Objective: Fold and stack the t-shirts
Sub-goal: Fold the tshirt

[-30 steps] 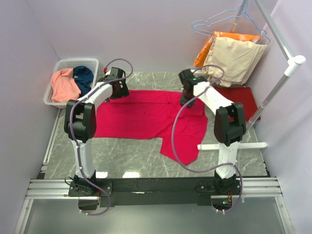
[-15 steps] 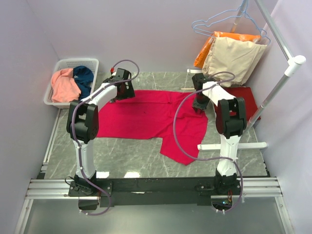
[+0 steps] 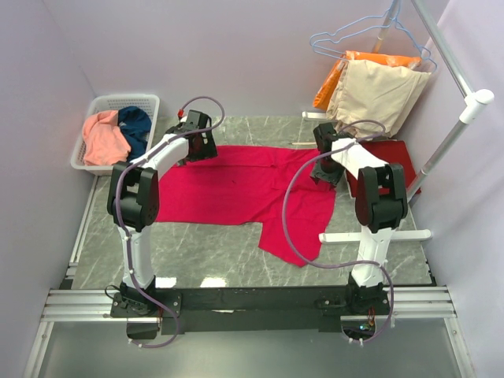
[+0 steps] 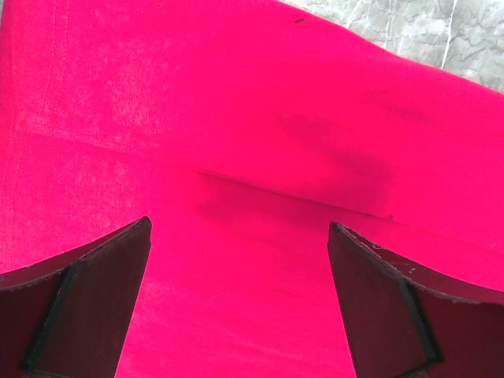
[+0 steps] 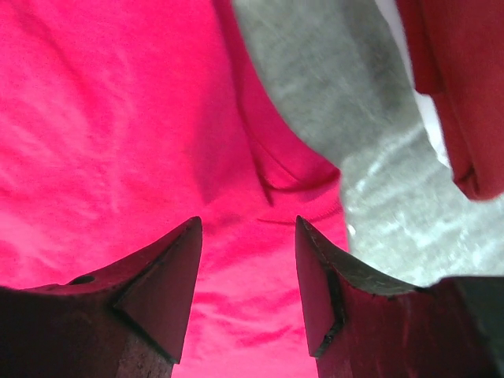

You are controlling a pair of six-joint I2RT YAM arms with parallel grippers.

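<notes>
A bright crimson-red t-shirt [image 3: 236,189] lies spread flat on the marble table, one part hanging toward the front [image 3: 295,228]. My left gripper [image 3: 197,150] is open just above its far left edge; the cloth [image 4: 236,157] fills the left wrist view between the jaws. My right gripper [image 3: 323,169] is open over the shirt's right edge [image 5: 157,118], nothing between the jaws. A darker red t-shirt [image 3: 390,157] lies folded at the right, its edge showing in the right wrist view [image 5: 465,94]. A salmon-pink t-shirt [image 3: 102,138] and a dark teal-blue one [image 3: 138,126] sit in the basket.
A white basket [image 3: 90,165] stands at the back left. Beige [image 3: 378,94] and orange [image 3: 335,79] garments hang on wire hangers from a white rack [image 3: 449,142], whose foot [image 3: 378,235] lies on the table at the right. Purple walls surround the table.
My right gripper has moved right, closer to the shirt's right edge. My left gripper shifted slightly right along the far edge. The shirt lies as before.
</notes>
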